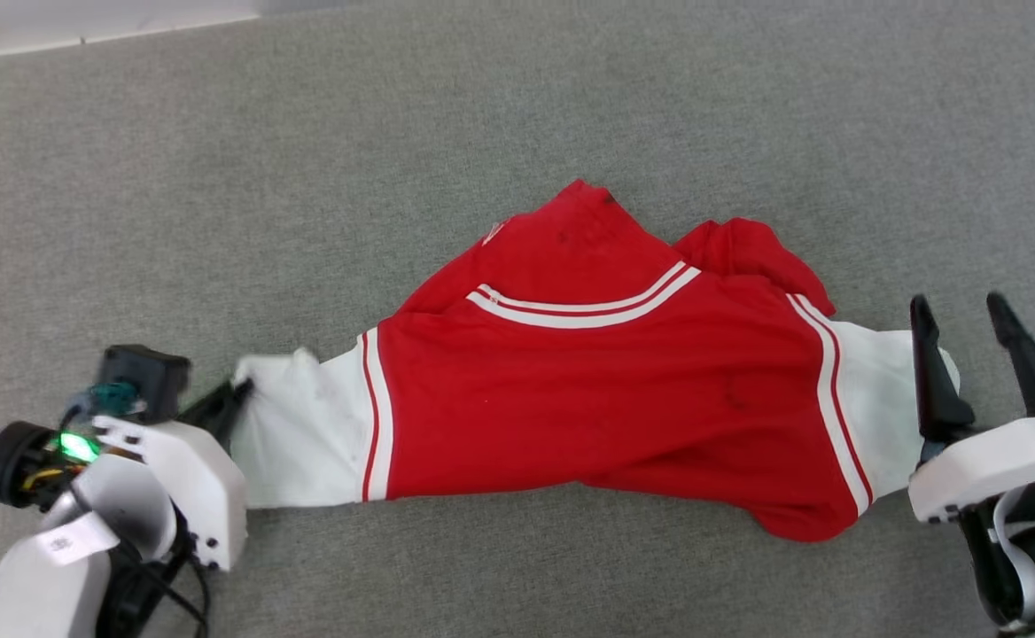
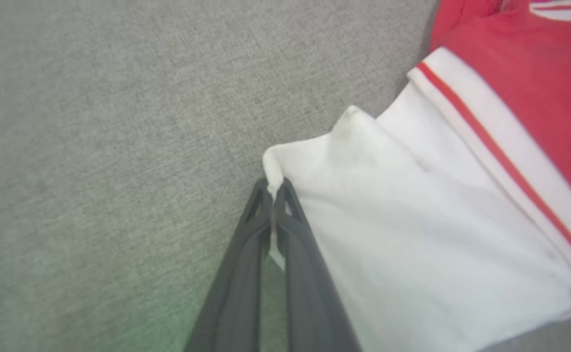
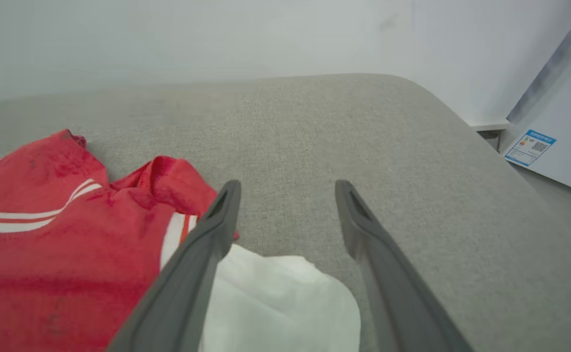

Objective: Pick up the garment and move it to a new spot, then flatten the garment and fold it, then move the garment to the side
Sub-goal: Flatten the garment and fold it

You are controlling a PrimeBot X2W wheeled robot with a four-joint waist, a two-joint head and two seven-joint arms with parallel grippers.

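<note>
We find no print readable on the garment (image 1: 588,399). A small white mark (image 1: 493,233) sits on the red cloth near its far edge, too small to read. A white tag (image 1: 66,542) on the left forearm and a blue-and-white sticker (image 3: 530,146) with a square code, on a pale panel beyond the worktop's (image 1: 517,106) rounded corner, are also illegible.

The garment lies mid-worktop, its long axis running left to right. A white sleeve sits at each end and the curved striped trim faces up, with red cloth bunched toward the far edge.

The left wrist view shows the left fingers (image 2: 246,254) pressed together on the edge of the left sleeve. The right wrist view shows the right fingers (image 3: 207,244) spread wide and holding nothing, with the right sleeve between them. We cannot tell whether they touch it.
</note>
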